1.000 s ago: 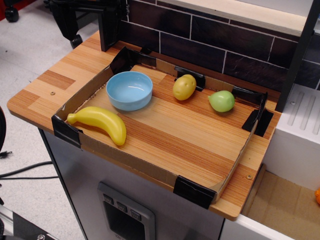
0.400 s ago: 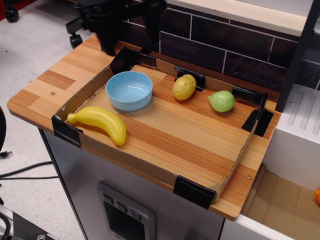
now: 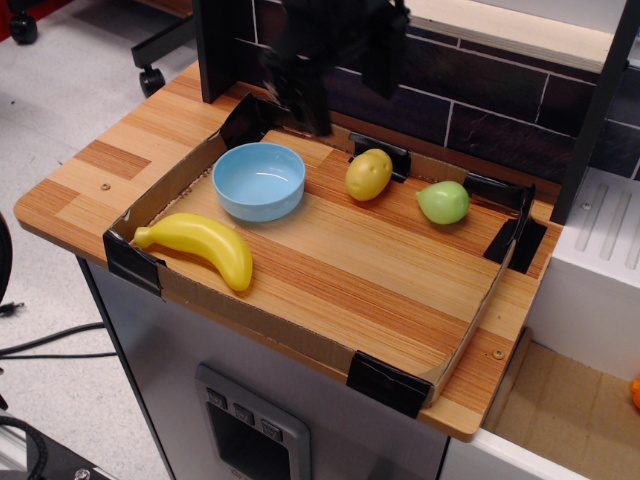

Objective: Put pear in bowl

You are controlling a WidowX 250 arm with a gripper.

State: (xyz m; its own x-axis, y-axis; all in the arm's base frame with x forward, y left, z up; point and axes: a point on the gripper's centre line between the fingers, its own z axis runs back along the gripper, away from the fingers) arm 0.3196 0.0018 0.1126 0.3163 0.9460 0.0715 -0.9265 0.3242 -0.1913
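Note:
The light green pear lies at the back right of the cardboard-rimmed wooden tray, near the right wall. The light blue bowl stands empty at the back left of the tray. My black gripper is blurred, high over the tray's back edge, between the bowl and the pear and above both. Its two fingers stand apart with nothing between them. It is left of the pear and touches nothing.
A yellow-brown potato-like fruit lies between bowl and pear at the back. A yellow banana lies at the front left. A dark tiled wall runs behind the tray. A white box stands at the right.
My gripper has swung from the far left back corner to the right, now over the tray's back edge. The fruits and bowl have not moved.

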